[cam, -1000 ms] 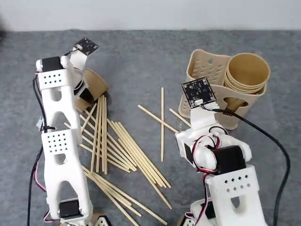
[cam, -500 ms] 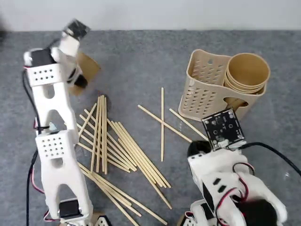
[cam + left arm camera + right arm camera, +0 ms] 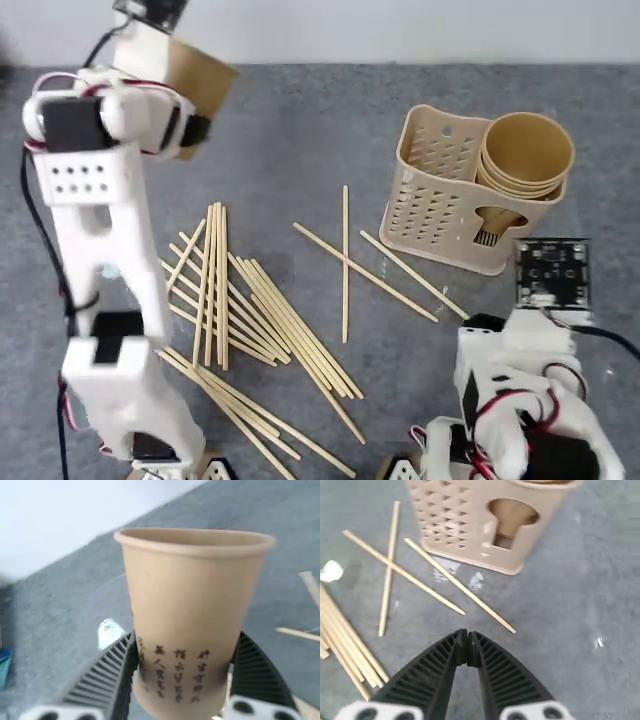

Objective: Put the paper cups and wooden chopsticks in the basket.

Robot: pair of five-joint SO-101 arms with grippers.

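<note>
High view: grey desk [image 3: 300,130]; basket [image 3: 435,195] at far right, holding stacked cups [image 3: 525,150]; paper cup [image 3: 205,80] raised off desk since a second ago, clamped between left jaws, next due over basket; right jaws pressed together, empty, drawn back from basket; chopsticks [image 3: 218,280] loose mid-desk

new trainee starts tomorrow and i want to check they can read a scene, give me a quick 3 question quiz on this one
1. True or false: the left hand is shut on a paper cup.
2. Short answer: is the right hand open or shut, and does it hold anything?
3. Pick one: the stacked cups sit A) in the basket, B) in the right hand, C) in the left hand.
Key: 1 true. 2 shut, holding nothing. 3 A.
</note>
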